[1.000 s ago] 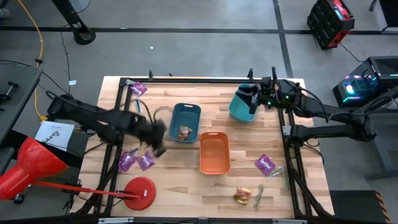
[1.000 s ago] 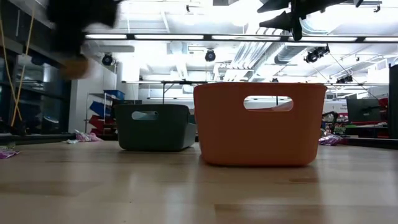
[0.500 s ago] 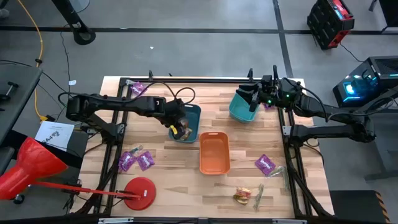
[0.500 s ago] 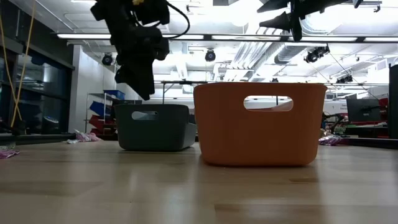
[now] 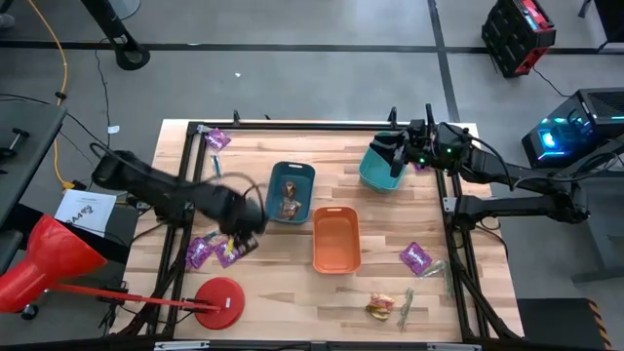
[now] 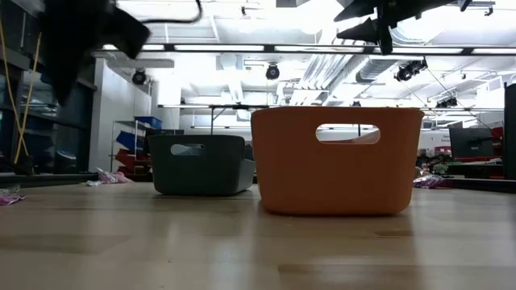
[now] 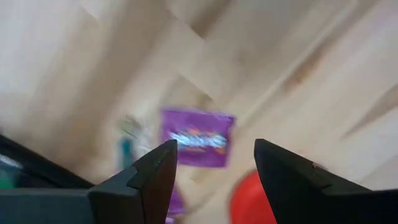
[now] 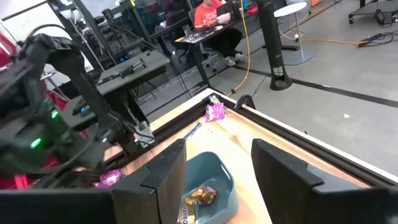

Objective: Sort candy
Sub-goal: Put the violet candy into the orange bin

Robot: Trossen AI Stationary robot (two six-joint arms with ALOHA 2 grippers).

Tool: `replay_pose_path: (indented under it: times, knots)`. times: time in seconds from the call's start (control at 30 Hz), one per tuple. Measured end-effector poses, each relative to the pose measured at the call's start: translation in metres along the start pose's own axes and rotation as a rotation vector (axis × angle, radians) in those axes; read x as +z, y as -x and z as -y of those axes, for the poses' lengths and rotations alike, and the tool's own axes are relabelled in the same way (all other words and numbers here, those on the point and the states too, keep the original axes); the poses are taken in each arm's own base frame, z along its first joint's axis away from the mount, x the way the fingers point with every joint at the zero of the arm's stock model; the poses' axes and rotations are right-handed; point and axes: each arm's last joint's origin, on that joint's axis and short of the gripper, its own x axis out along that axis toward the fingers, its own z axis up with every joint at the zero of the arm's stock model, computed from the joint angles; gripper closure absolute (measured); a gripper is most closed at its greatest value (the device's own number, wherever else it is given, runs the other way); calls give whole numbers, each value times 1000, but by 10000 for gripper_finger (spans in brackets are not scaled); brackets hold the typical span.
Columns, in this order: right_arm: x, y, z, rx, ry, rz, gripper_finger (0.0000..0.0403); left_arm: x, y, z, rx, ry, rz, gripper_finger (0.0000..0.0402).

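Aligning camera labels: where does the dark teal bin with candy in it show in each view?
High view: dark teal bin at table centre, up-left of the orange bin.
Low view: dark teal bin left of the orange bin, farther back.
Left wrist view: not in it.
Right wrist view: dark teal bin in view, candy inside.
Shared landmark: the orange bin, high and low views only.

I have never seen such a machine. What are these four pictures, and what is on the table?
Two dark robot arms work at a wooden table. One picture looks down from above, one looks level across the tabletop, and two come from cameras on the wrists. The left end effector is open and empty above a purple packet. The right end effector, also open, waits near the far right corner. A dark teal bin holds candy; the orange bin looks empty. More candy lies loose on the table.
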Motion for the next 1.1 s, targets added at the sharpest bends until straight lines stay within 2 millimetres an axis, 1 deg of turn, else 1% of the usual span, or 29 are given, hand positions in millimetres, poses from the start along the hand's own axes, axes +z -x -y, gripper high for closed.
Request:
replay_pose_path:
  times: [0.1, 0.2, 0.3, 0.4, 0.5, 0.57, 0.6, 0.67, 0.73, 0.77, 0.8, 0.93, 1.1]
  knots:
    - [0, 0, 0, 0, 3, 0, 226, -20, -22, 8, -16, 85, -60, 192]
    - [0, 0, 0, 0, 23, 0, 226, -32, -43, 4, 14, 177, -100, 192]
    - [0, 0, 0, 0, 34, 0, 226, -35, -61, -2, 26, 261, -99, 192]
    - [0, 0, 0, 0, 27, 0, 226, -37, -80, -6, -3, 295, -95, 192]
    - [0, 0, 0, 0, 27, -1, 226, -39, -99, -16, -1, 345, -98, 195]
    - [0, 0, 0, 0, 27, -2, 226, -38, -105, -21, -19, 376, -113, 208]
    - [0, 0, 0, 0, 26, -1, 226, -38, -107, -24, -17, 386, -119, 224]
    - [0, 0, 0, 0, 27, -2, 226, -36, -108, -25, -16, 390, -119, 271]
    - [0, 0, 0, 0, 26, -1, 226, -31, -105, -24, -46, 370, -105, 341]
    - [0, 0, 0, 0, 26, -1, 226, -29, -103, -23, -60, 357, -84, 369]
    - [0, 0, 0, 0, 26, -1, 226, -26, -100, -23, -75, 358, -53, 384]
    - [0, 0, 0, 0, 26, -2, 226, -17, -80, -23, -128, 371, 54, 397]
    - [0, 0, 0, 0, 26, -1, 226, -12, -43, -27, -194, 347, 204, 401]
